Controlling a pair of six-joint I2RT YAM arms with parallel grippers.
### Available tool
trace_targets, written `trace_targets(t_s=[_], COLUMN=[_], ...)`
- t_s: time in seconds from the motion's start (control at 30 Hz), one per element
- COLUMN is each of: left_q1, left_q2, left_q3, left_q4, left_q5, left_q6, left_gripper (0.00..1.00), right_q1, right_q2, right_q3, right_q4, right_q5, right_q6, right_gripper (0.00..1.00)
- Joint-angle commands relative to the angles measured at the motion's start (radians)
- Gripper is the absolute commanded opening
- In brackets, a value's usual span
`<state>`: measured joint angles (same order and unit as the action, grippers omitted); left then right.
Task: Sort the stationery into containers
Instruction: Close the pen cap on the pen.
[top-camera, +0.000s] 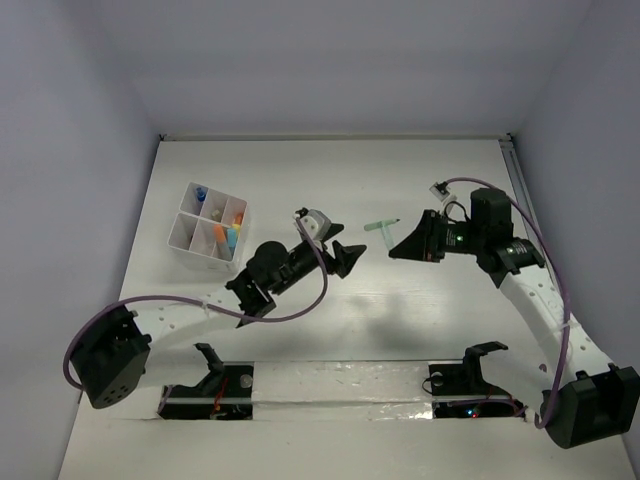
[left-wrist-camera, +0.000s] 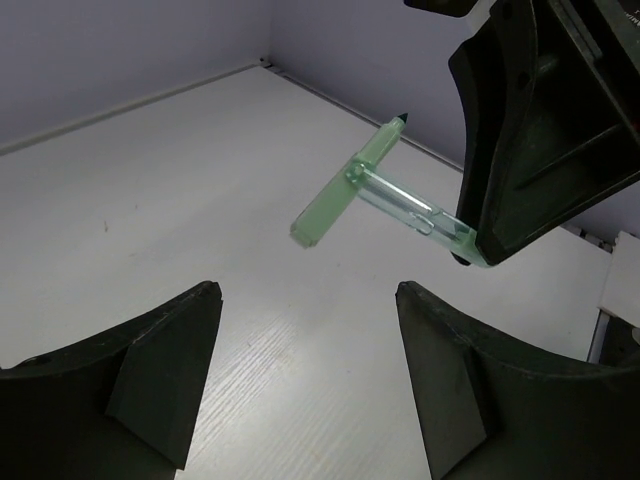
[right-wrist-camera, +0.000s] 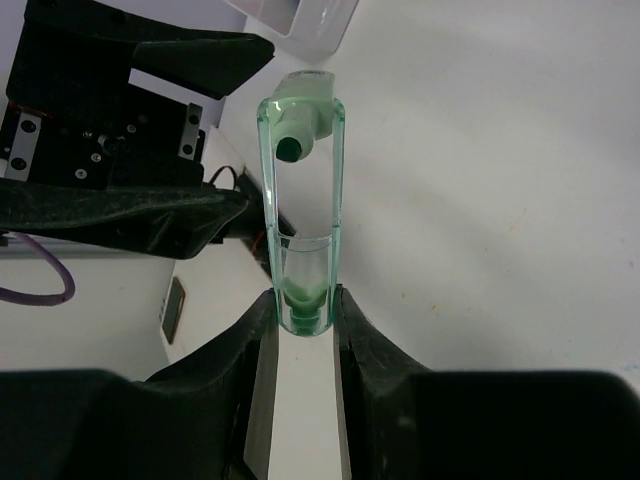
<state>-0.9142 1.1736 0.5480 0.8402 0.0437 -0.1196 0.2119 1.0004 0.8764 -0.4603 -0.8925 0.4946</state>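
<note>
A pale green pen (top-camera: 380, 224) with a see-through barrel hangs above the table's middle. My right gripper (top-camera: 400, 240) is shut on its rear end, and the barrel (right-wrist-camera: 303, 105) stands pinched between the two black fingers (right-wrist-camera: 255, 340). My left gripper (top-camera: 345, 258) faces it from the left, open, nothing between its fingers (left-wrist-camera: 170, 350). From the left wrist, the pen (left-wrist-camera: 400, 195) slants up and away from the right gripper (left-wrist-camera: 470, 255), a short way beyond my own fingertips. The white divided container (top-camera: 183, 236) sits at the left and holds several coloured items.
Orange, blue and yellow pieces (top-camera: 228, 235) fill some container compartments. Grey walls enclose the table on three sides. Two black mounts (top-camera: 215, 375) (top-camera: 465, 372) stand at the near edge. A corner of the container (right-wrist-camera: 300, 20) shows beyond the pen.
</note>
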Motion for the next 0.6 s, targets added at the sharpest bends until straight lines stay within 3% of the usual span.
trace_targets(t_s=[0.0, 0.57], left_q1=[-0.022, -0.071], left_q2=[0.020, 0.064], left_q3=[0.073, 0.152], left_q4=[0.033, -0.015], left_q5=[0.002, -0.016], left_q6=[0.070, 0.169], left_gripper=[0.67, 0.64], right_q1=[0.011, 0.020], right_q2=[-0.031, -0.040], right_q3=[0.024, -0.020], right_q4=[0.023, 0.048], right_q5=[-0.074, -0.155], right_q6=[0.018, 0.041], right_gripper=[0.03, 0.02])
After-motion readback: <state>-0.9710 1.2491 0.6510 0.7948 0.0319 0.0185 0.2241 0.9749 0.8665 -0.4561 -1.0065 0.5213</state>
